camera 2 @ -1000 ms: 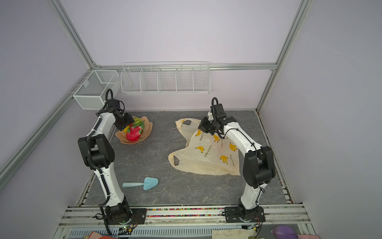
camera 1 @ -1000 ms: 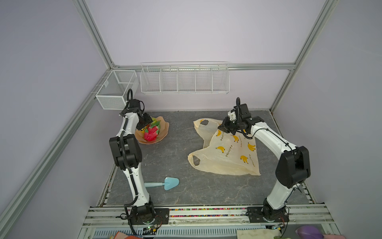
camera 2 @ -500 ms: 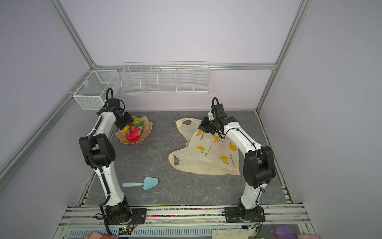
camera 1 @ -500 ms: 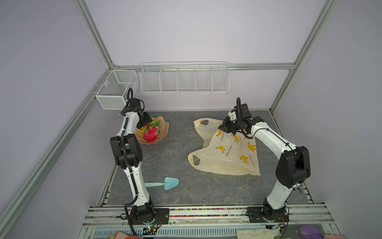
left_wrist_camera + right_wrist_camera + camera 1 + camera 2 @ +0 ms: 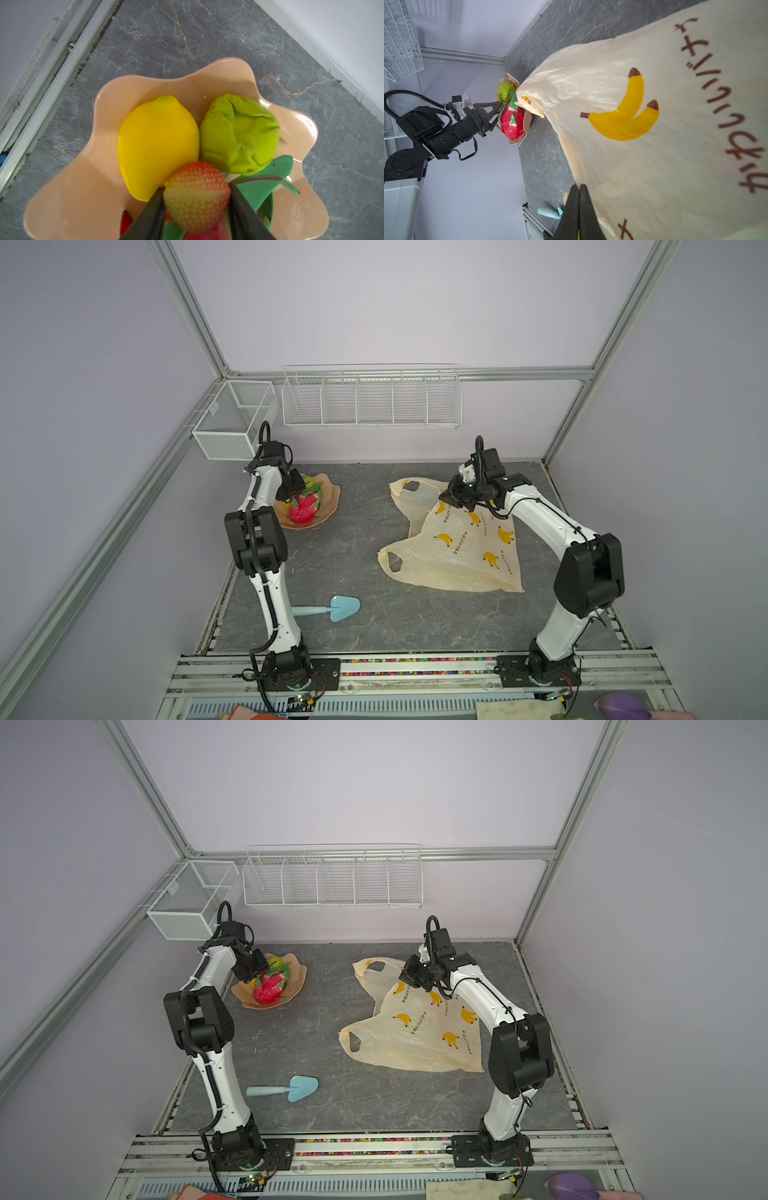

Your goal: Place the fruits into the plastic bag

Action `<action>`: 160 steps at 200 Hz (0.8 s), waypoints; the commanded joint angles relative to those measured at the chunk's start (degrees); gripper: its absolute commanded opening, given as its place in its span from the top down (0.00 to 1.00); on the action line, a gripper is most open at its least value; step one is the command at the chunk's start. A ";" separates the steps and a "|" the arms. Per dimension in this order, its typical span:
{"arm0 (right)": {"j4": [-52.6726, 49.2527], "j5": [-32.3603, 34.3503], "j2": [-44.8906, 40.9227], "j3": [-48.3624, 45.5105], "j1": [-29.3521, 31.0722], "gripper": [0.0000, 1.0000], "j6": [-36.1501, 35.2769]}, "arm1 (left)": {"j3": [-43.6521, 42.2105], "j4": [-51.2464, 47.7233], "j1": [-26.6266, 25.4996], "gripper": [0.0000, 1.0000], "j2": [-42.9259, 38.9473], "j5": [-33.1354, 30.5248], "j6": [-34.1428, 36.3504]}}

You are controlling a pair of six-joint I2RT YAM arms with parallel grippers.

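The large translucent cream plastic bag [image 5: 457, 556], printed with yellow bananas, is spread on the table [image 5: 353, 556]. Its mouth edge is lifted and pinched in the right claw [image 5: 452, 501], whose fingers are seen pressed together in the right wrist view. Both handle loops point away from that claw toward the left arm, and the closed end lies beneath the right arm. The peach scalloped plastic dish [image 5: 328, 510] sits directly under the left claw [image 5: 196, 187]. The red dragon fruit [image 5: 305, 508] lies in it, just beside that claw. A yellow lemon [image 5: 158, 145] and a crumpled green piece [image 5: 239, 133] rest beyond the fingertips. The small red-and-yellow strawberry [image 5: 197, 197], shown by the left wrist view alone, is between the fingers, its long axis along them and its red end outward.
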 commanded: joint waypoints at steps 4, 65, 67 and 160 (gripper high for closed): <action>-0.97 0.33 -0.26 0.43 -0.27 0.93 -0.76 | 1.00 -1.41 0.82 0.54 0.66 -1.34 0.10; -0.99 0.60 -0.44 0.17 -0.35 0.93 -0.70 | 0.42 -0.89 0.82 0.63 -0.43 0.57 1.42; -1.00 0.60 -0.39 0.20 -0.30 0.93 -0.68 | 0.33 -0.89 0.82 0.63 -0.56 0.61 1.43; -0.58 0.38 -0.44 0.21 -0.36 0.93 -0.79 | -13.73 4.02 -0.16 0.71 -13.50 0.35 5.33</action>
